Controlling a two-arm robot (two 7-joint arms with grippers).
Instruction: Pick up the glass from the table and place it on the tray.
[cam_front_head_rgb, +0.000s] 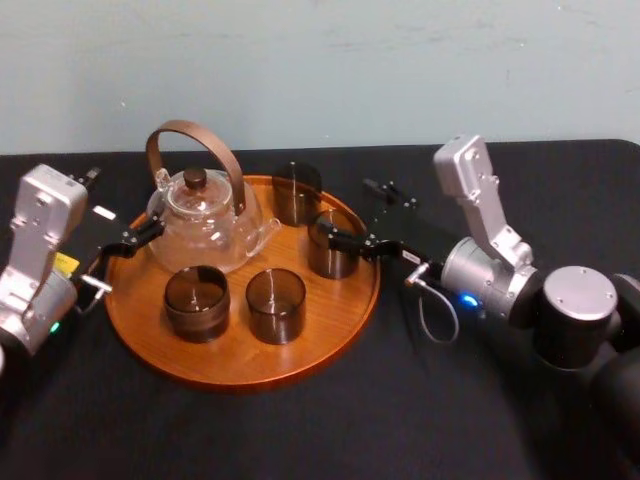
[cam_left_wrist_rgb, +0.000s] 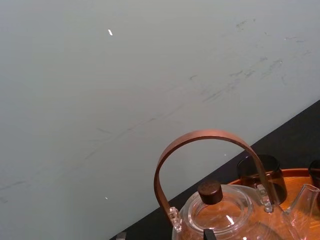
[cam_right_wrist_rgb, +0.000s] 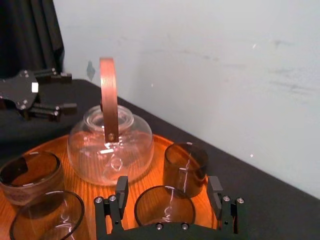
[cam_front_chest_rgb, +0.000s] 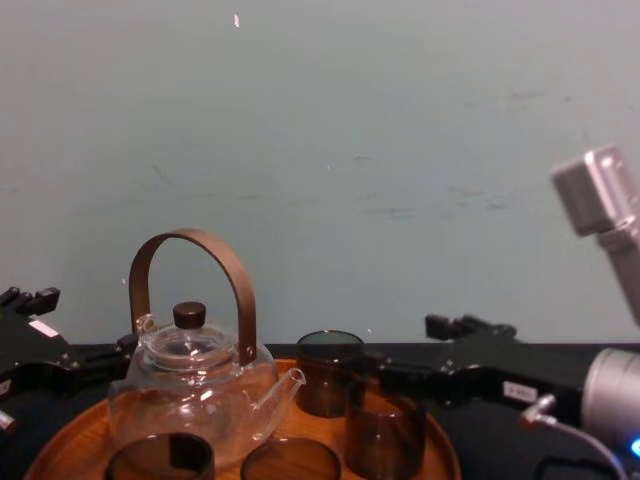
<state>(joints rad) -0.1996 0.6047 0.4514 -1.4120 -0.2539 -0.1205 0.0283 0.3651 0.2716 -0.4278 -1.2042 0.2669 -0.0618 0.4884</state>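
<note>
Fingers (cam_right_wrist_rgb: 56, 107) of the left gripper (cam_front_head_rgb: 145, 233) are spread apart and hold nothing. It waits at the 9 o'clock edge of the tray (cam_front_head_rgb: 240, 350), just beside the teapot (cam_front_head_rgb: 205, 225), which sits at 11 o'clock.

Four glasses stand on the tray: the 8 o'clock glass (cam_front_head_rgb: 197, 302), the 5 o'clock glass (cam_front_head_rgb: 276, 305), the 1 o'clock glass (cam_front_head_rgb: 298, 192) and the 3 o'clock glass (cam_front_head_rgb: 330, 262).

The right gripper (cam_front_head_rgb: 338, 240) has its fingers wide on both sides of the 3 o'clock glass, with a little gap each side. I think the putting-down step is nearly done. Next, that gripper should back away gently, without bumping the glass.

I count one teapot, one tray and one black table (cam_front_head_rgb: 450, 420).
</note>
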